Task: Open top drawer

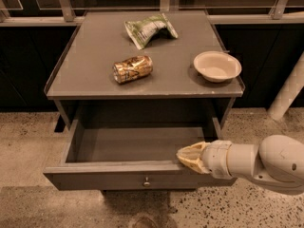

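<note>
Top drawer (95,180) pulled out toward the camera, long axis left-right, gripper (184,155) laid on its front right rim, grip state not discernible, floor (28,146) open alongside.

Items at the table: count by kind.
One table (85,77); one drawer (95,178), open; one can (132,69); one crumpled bag (149,28); one bowl (217,66); one gripper (184,155), at drawer's front right rim.

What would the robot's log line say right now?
state: top drawer pulled out | gripper: at its front rim, right of knob | cabinet top: can, bag, bowl | task: looks done
</note>
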### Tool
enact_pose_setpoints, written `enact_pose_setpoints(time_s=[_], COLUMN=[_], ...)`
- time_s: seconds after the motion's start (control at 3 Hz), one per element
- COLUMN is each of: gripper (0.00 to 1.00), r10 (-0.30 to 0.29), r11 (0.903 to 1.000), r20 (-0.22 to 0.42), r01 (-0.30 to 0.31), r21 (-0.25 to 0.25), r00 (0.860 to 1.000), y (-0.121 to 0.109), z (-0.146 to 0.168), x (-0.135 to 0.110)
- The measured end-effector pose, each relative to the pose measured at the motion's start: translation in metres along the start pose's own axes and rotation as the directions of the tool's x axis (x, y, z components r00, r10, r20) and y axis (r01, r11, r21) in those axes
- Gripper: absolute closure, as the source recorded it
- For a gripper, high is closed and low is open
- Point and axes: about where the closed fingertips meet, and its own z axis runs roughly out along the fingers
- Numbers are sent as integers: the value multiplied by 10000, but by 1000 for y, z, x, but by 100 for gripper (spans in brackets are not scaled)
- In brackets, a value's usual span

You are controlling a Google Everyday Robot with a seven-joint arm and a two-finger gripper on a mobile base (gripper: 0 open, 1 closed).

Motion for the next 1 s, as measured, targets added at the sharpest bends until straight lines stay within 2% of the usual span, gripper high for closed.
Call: enact_pose_setpoints(time_s=[0.33, 0.67, 1.0], gripper=[12, 0, 0], r10=[0, -1, -1], r11=[10000, 10000, 10000], r20=[0, 0, 0], r01=[0, 1, 1], r21=[0, -1, -1], r00=[10000, 10000, 10000], y=[0, 0, 0], z=[0, 0, 0], x=[0, 0, 0])
